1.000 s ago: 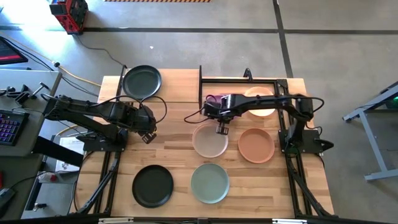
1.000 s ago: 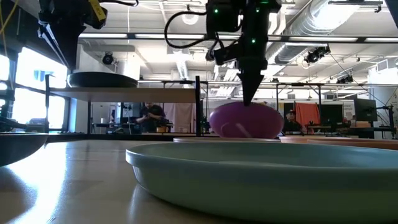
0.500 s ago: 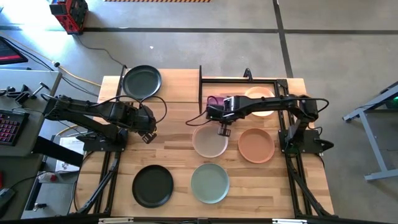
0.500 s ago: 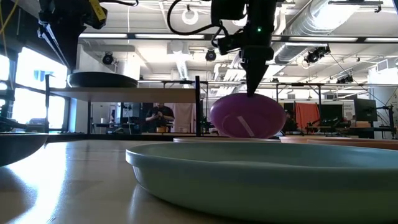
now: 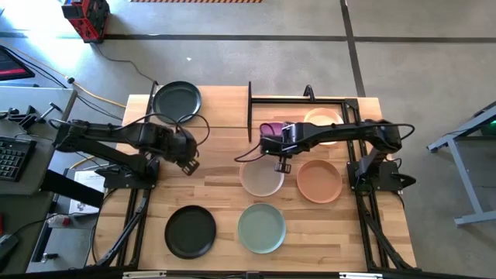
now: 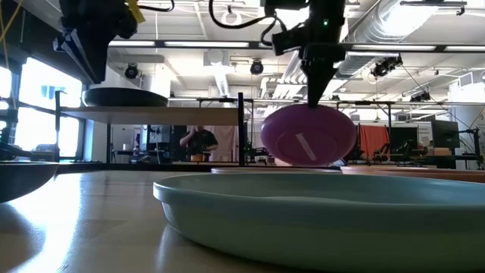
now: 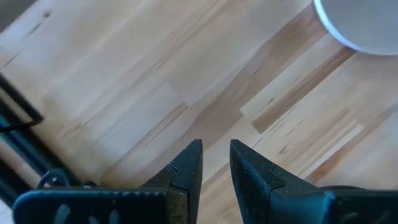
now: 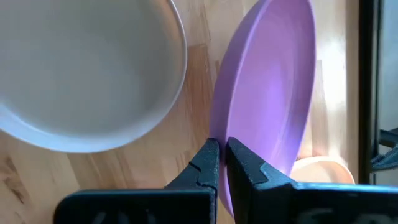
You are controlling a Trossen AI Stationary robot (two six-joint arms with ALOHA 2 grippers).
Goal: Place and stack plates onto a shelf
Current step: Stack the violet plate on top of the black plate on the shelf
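My right gripper (image 8: 221,144) is shut on the purple plate (image 6: 308,136) above the table's middle, just beyond the beige plate (image 5: 261,176). The terracotta plate (image 5: 319,180), the sage plate (image 5: 261,227) and a black plate (image 5: 191,231) lie flat on the table. A cream plate (image 5: 325,124) lies partly under my right arm. Another black plate (image 5: 177,101) rests on the shelf (image 6: 151,115) at the far left. My left gripper (image 5: 190,166) hangs open over bare wood with nothing between its fingers. My right gripper pinches the purple plate's rim (image 8: 216,138) between its two fingers. The fingers come from above, pointing steeply down. The plate hangs below them nearly on edge, its underside toward the table's near side. Its lower edge shows just above the nearer plates in the low view.
A black metal frame (image 5: 249,105) with upright bars stands at the far middle and right of the table. Cables run from both arms. People sit in the room beyond the table (image 6: 193,142).
My right gripper has risen and gone a little toward the table's right edge, staying shut on the purple plate. The plate has tipped up from a flatter slant to stand nearly on edge.
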